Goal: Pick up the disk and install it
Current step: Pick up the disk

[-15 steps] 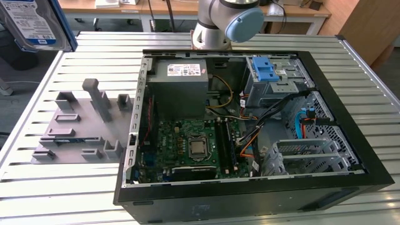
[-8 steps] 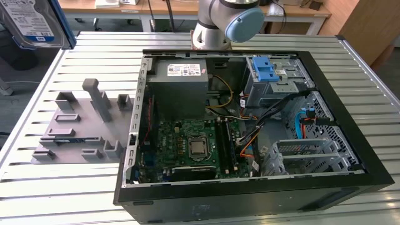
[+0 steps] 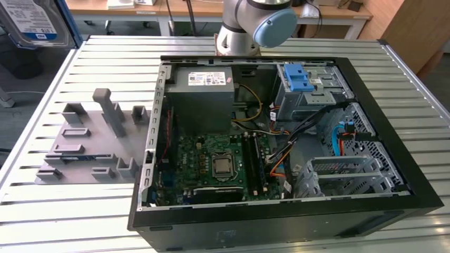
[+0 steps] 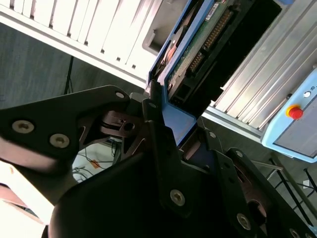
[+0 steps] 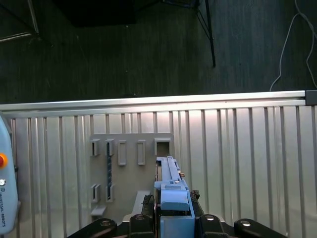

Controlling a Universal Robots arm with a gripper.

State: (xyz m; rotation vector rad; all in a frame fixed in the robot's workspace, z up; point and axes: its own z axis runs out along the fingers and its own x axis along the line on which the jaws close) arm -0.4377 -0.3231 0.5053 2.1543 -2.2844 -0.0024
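Disk point(image 3: 33, 22) was seen at the exterior view's far left, raised clear of the slatted table point(image 3: 70, 221). In the second wrist view its blue carrier frame point(image 4: 179, 123) was clamped by the closed gripper point(image 4: 174, 115). Rightward were found grey fixture point(image 3: 88, 139), then open computer case point(image 3: 281, 132).

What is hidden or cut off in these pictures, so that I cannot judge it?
1. Exterior view: the disk is cut off by the picture's edges.
2. First wrist view: the disk stands edge-on, so its label is hidden.
3. Second wrist view: the gripper covers the disk's near end.
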